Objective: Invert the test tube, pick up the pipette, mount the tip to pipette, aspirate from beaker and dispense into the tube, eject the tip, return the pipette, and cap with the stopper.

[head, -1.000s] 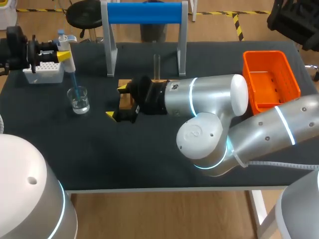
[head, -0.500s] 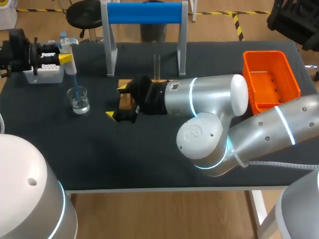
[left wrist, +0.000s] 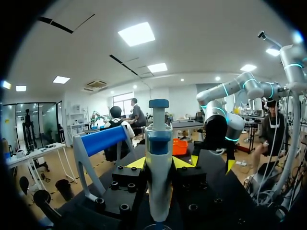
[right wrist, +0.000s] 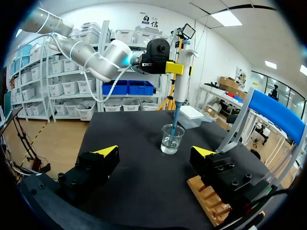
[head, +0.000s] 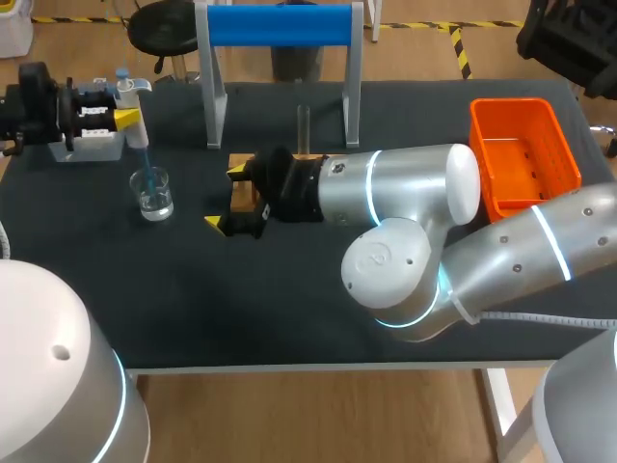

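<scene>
Slight pipette (head: 137,127) shift in beaker (head: 152,195)

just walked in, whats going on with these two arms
The left tool grips a pipette upright, with its blue tip dipped into the glass beaker of clear liquid, so this looks like the aspirating step. The right tool sits open and empty near the middle of the table, close to a wooden block.

Orange basket (head: 516,104), blue pipette tip (head: 145,159)
</scene>
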Motion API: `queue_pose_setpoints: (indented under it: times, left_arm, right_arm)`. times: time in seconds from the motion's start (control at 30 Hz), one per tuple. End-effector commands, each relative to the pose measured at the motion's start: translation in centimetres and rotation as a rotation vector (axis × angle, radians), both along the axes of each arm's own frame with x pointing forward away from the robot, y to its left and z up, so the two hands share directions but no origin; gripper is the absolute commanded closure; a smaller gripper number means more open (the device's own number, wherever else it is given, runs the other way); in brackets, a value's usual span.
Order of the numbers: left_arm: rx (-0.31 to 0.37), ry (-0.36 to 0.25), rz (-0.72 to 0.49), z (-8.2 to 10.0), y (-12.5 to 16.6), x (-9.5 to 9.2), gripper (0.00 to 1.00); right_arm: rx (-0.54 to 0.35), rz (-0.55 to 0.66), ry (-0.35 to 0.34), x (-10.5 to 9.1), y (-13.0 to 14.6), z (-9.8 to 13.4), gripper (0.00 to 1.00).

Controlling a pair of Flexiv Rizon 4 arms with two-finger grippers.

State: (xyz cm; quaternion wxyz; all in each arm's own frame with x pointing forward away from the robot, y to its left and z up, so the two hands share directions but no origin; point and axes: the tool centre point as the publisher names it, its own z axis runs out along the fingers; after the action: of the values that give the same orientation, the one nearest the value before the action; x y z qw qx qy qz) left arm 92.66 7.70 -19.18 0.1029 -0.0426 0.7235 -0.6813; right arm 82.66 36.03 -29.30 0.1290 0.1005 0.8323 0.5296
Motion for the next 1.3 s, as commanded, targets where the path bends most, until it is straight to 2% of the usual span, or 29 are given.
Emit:
queue_pose_setpoints:
  times: [0.03,1.3]
  left_arm:
    - [-0.004,-0.002,-0.002,-0.22,0.08,0.15,1.0]
    - [-0.006,0.009,0.004,-0.5,0.22,0.08,1.0]
  right_arm:
    - [-0.002,0.003,0.002,0.06,-0.06,0.07,0.0]
    - [-0.002,0.003,0.002,0.06,-0.06,0.07,0.0]
